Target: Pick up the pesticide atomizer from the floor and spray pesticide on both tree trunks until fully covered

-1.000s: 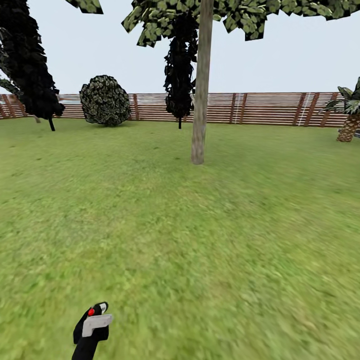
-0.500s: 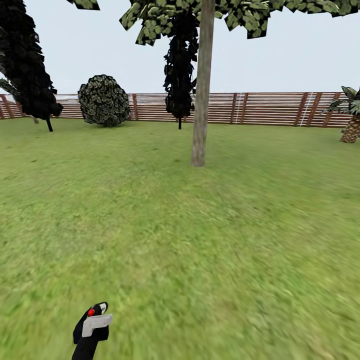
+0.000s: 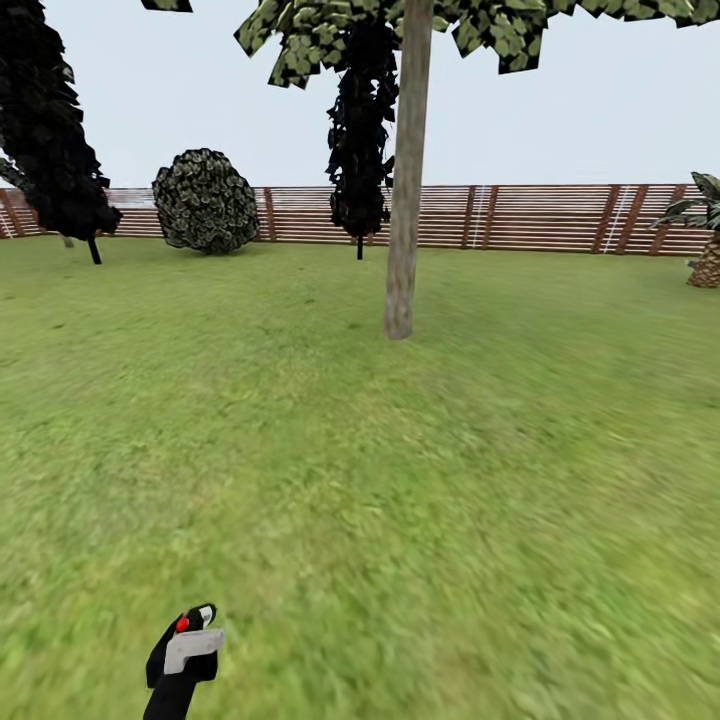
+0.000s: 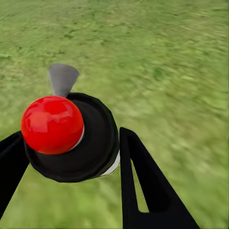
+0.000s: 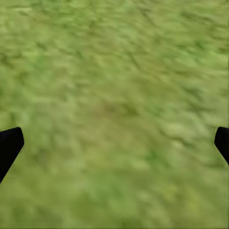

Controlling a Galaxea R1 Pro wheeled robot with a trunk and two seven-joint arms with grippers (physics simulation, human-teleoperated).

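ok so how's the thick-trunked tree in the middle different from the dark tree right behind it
The thick-trunked tree has a wide, bare, grey-brown trunk, while the dark tree stands on a thin black stem. The thick-trunked tree carries blocky green leaves only at its top; the dark tree's near-black foliage hangs in a narrow column almost down its whole height. The thick-trunked tree stands nearer on the open lawn; the dark tree stands close to the wooden fence. Both stand upright on grass.

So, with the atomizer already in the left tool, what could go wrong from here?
1. The tree trunk stands far off across the lawn; spraying from here would probably fall short.
2. The left tool grips the round black atomizer with its fingers on the curved sides, so it might slip or turn.
3. The dark thin-stemmed tree behind the trunk could be mistaken for a target.
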